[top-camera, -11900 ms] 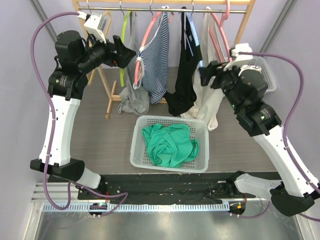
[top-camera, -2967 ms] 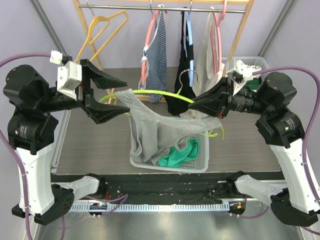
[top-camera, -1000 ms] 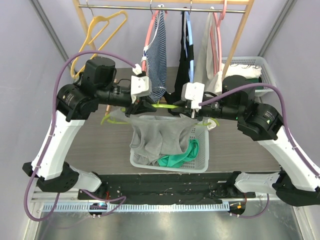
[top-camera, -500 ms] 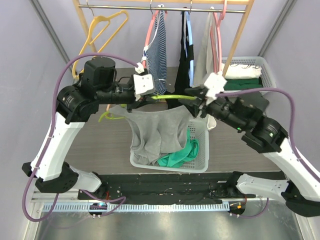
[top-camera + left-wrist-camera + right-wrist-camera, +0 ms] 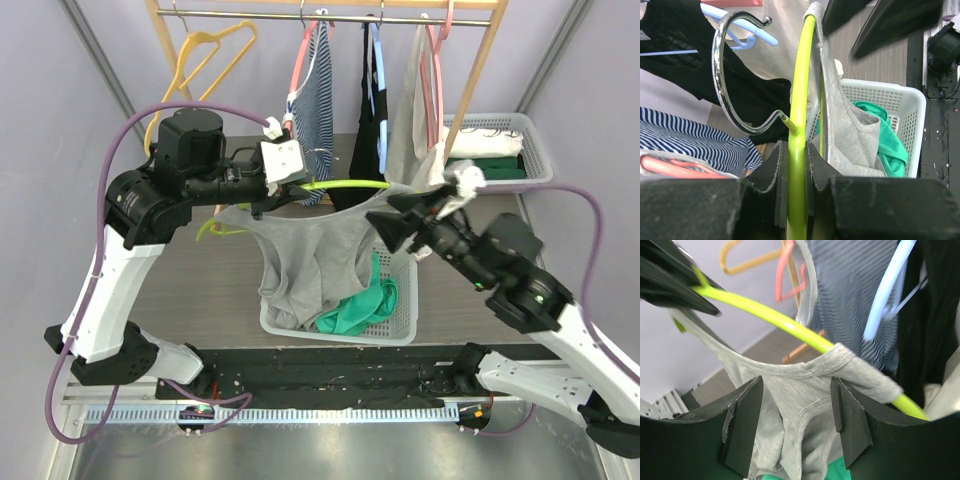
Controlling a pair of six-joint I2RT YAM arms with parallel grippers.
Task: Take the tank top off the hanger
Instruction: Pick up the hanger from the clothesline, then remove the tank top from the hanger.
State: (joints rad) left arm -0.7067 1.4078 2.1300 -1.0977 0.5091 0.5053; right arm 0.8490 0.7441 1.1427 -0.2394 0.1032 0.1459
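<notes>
Plainly, your left gripper (image 5: 795, 165) was pinched narrow on the lime hanger (image 5: 802, 90) right at the root of its metal hook (image 5: 725, 75), which reads as the anchoring grip: it held the hanger off the rack rail (image 5: 330, 14) and out over the white basket (image 5: 400, 335), so whatever slid off would drop in. Your right gripper (image 5: 792, 390) had its jaws well apart and nothing in them, facing the far end of the hanger where one grey strap looped over the bar. I judge you were moving it there to work that strap off the tip. Whether its fingers (image 5: 742, 425) touched the cloth, the views did not settle. The hanger's long axis ran roughly level and crosswise between the two arms, hook end at the left gripper and free end toward the right one. The grey tank top (image 5: 310, 265) hung from it, neckline up and hem down, long axis near vertical, its lower part resting in the basket beside the green garment (image 5: 360, 305).
</notes>
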